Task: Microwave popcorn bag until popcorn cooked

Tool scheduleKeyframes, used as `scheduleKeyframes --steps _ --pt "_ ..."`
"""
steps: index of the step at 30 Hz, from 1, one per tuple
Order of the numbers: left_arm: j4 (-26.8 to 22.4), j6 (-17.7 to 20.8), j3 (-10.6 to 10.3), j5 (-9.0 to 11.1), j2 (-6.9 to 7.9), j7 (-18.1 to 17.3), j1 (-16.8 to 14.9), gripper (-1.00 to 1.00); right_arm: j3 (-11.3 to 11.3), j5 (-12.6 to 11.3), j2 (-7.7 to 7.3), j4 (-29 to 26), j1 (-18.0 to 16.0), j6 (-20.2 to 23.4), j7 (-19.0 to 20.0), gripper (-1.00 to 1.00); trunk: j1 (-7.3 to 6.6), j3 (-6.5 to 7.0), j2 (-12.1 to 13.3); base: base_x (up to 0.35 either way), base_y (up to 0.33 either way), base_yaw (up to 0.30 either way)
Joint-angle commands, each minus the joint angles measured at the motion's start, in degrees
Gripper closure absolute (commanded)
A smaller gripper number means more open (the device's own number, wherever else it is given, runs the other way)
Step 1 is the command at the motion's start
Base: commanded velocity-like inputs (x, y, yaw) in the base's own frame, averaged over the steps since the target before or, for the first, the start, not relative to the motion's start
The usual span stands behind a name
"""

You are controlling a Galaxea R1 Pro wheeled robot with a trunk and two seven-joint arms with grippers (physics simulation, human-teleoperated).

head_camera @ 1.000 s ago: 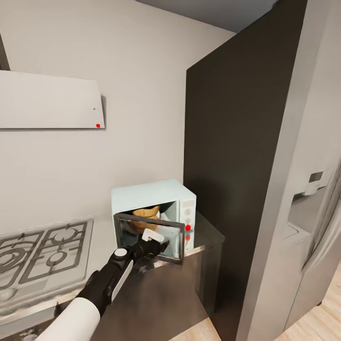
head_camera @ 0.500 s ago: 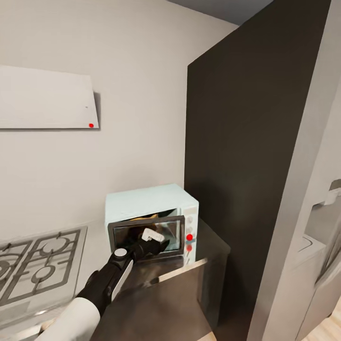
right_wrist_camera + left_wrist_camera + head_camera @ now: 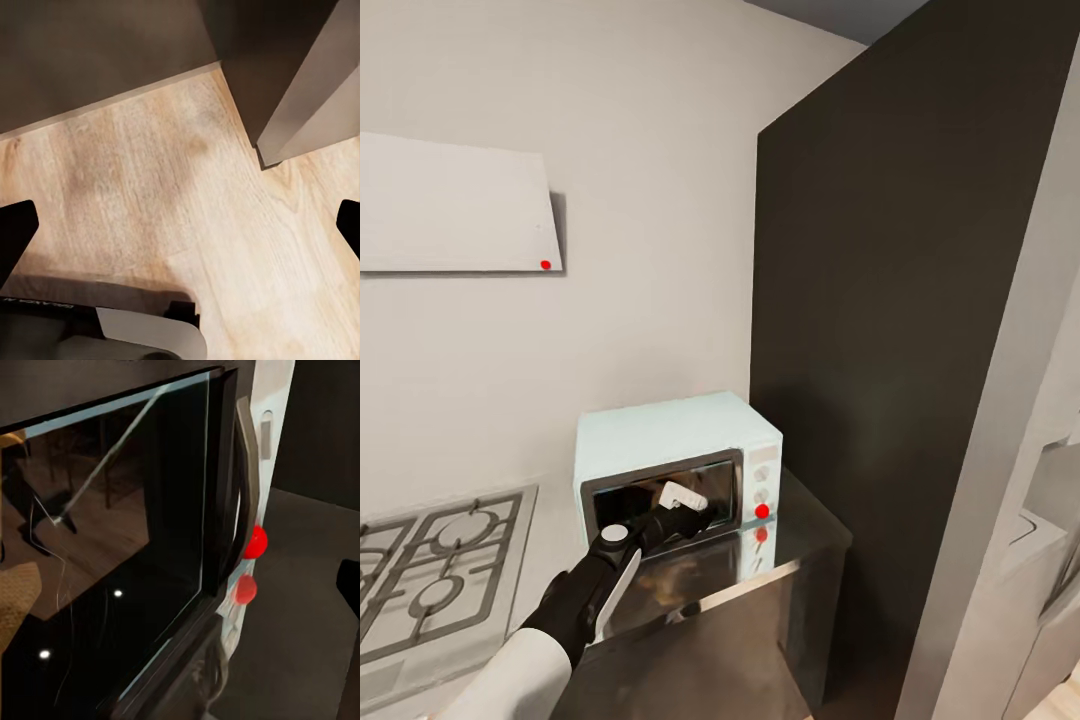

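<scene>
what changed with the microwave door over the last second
The left gripper has pushed the microwave door from partly open to nearly flush with the front. The tan popcorn bag, plain in the opening before, now shows dimly behind the dark glass. The camera also shifted, so the whole scene slid. The microwave itself stays on the countertop, beside the hob.
</scene>
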Motion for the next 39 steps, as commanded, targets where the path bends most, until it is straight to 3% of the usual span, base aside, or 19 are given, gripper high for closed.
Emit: scheduleKeyframes --steps 1,22,39 --pt "-0.08 0.35 0.07 0.03 -0.01 -0.14 -0.01 -1.0 -0.32 0.05 -0.05 0.21 -0.05 -0.25 0.13 -1.0 0.02 -0.02 -0.04 0.008 0.0 0.0" --pt "-0.08 0.27 0.15 0.04 0.06 -0.14 -0.01 -1.0 -0.32 0.05 -0.07 0.21 -0.05 -0.25 0.1 -1.0 0.02 -0.02 -0.04 0.005 0.0 0.0" --pt "-0.06 0.17 0.07 0.03 0.08 -0.13 -0.01 -1.0 -0.32 0.05 -0.06 0.21 -0.05 -0.25 0.1 -1.0 0.02 -0.02 -0.04 -0.329 0.0 0.0"
